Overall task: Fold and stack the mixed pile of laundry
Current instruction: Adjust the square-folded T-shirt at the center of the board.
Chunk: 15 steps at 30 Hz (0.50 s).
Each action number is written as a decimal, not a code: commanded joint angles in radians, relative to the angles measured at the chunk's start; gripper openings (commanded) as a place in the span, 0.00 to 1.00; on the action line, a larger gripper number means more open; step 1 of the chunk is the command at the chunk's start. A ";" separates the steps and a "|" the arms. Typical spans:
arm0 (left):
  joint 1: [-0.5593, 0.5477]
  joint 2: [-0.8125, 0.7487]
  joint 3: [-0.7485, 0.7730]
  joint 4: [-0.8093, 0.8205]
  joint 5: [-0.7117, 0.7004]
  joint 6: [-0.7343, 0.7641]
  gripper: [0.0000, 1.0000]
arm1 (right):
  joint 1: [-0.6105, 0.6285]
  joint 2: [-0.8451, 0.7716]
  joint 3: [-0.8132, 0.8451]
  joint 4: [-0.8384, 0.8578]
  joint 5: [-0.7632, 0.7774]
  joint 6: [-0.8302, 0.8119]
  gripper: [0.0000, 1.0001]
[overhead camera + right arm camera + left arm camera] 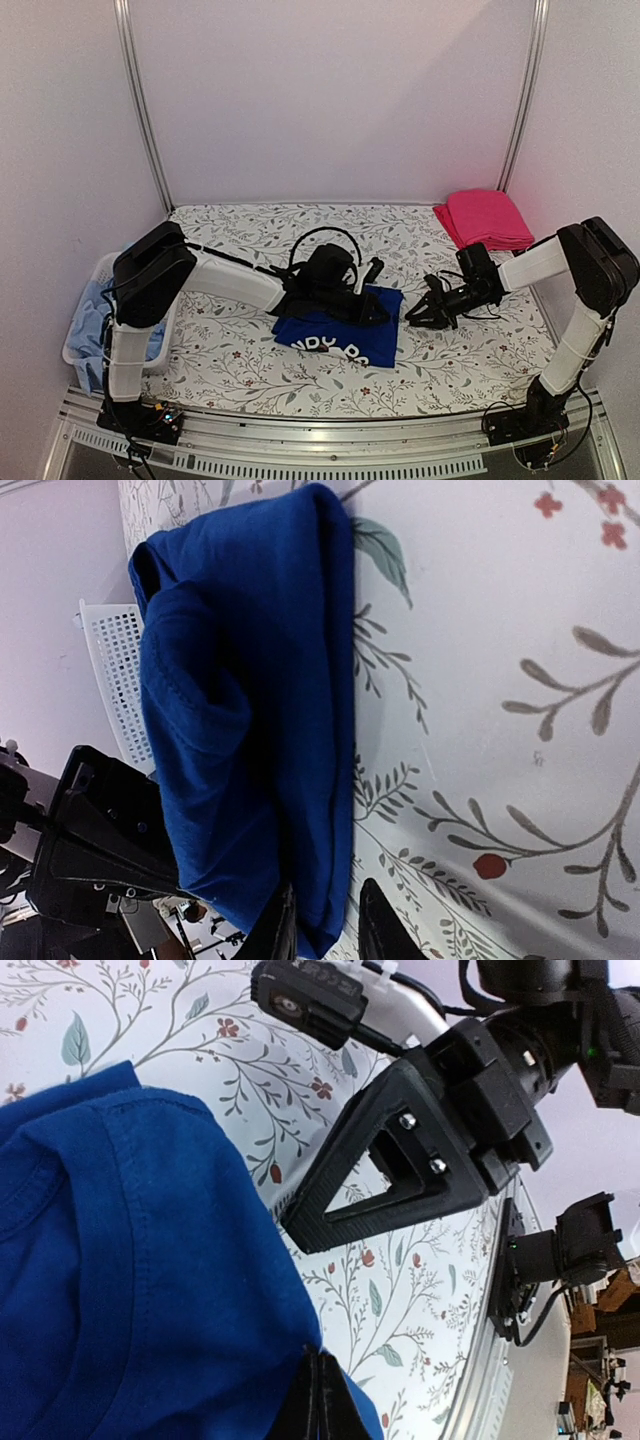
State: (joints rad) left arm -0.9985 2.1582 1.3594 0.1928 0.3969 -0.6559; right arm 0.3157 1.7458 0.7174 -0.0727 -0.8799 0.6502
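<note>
Left gripper (318,1405) is pinched shut on the blue shirt's (130,1280) edge. Right gripper (328,900), close opposite, is narrowly open just short of the shirt's right edge, over the cover (250,360). Behind the left arm is the basket (88,290) with light-blue cloth (90,325). Beyond the right gripper is a pink stack (485,218).

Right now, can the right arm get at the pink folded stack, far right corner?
Probably yes. The pink stack sits on that arm's side, with only bare table cover between it and the right gripper. Its jaws are at the edge of the blue shirt, though.
</note>
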 commanded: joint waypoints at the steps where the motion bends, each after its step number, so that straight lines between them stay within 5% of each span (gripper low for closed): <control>1: 0.038 -0.056 -0.075 0.158 0.056 -0.055 0.00 | 0.029 0.033 0.036 0.028 -0.038 0.008 0.20; 6: 0.047 -0.057 -0.091 0.176 0.077 -0.055 0.00 | 0.080 0.066 0.048 0.021 -0.054 0.020 0.11; 15: 0.050 -0.058 -0.098 0.186 0.081 -0.058 0.00 | 0.135 0.074 0.028 0.024 -0.057 0.057 0.12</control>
State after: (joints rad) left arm -0.9577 2.1349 1.2755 0.3393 0.4644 -0.7097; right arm 0.4366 1.8065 0.7486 -0.0589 -0.9218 0.6876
